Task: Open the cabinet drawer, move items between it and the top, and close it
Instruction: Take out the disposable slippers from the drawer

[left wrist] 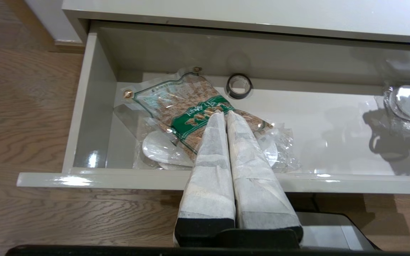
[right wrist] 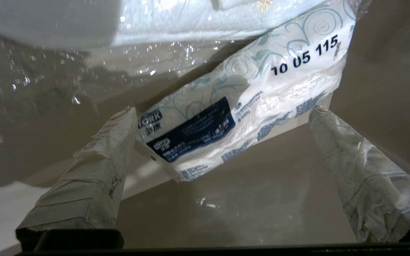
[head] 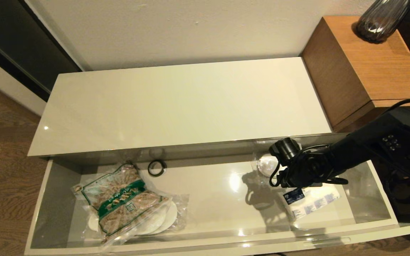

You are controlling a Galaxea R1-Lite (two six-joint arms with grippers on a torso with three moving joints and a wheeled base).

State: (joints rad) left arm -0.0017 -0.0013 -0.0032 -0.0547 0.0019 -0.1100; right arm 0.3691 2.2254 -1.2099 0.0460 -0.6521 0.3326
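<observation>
- We see the cabinet drawer (head: pixel 57 177) pulled fully out below the glossy cream-white top (head: pixel 183 103); its grey walls and pale floor are in plain sight.
- At the drawer's left end lies a clear bag of tan food (head: pixel 123 199) with a green-and-white label; the label's lettering is too small for us to read.
- That bag rests partly on a clear-wrapped pair of white slippers (head: pixel 164 220), whose rounded soles stick out from under it toward the drawer front.
- A small black ring (head: pixel 157 167) sits near the back wall, just beside the bag's upper corner.
- At the right end we find a white tissue pack (right wrist: pixel 247 103) with a dark blue label. We can read "TORK" on it, and "10 05 115" printed in black near one end. Pale teal swirls decorate the wrapper.
- Behind the pack, against the back wall, lies another clear-wrapped white item (head: pixel 267 164) that we cannot identify.
- The right gripper (right wrist: pixel 222 115) is down inside the drawer with its taped fingers (right wrist: pixel 109 149) spread wide on either side of the tissue pack, not clamping it.
- The left gripper (left wrist: pixel 225 114) hangs before the drawer front, pointed at the food bag, fingers pressed together and holding nothing.
- A brown wooden block (head: pixel 365 67) stands to the right of the top.
</observation>
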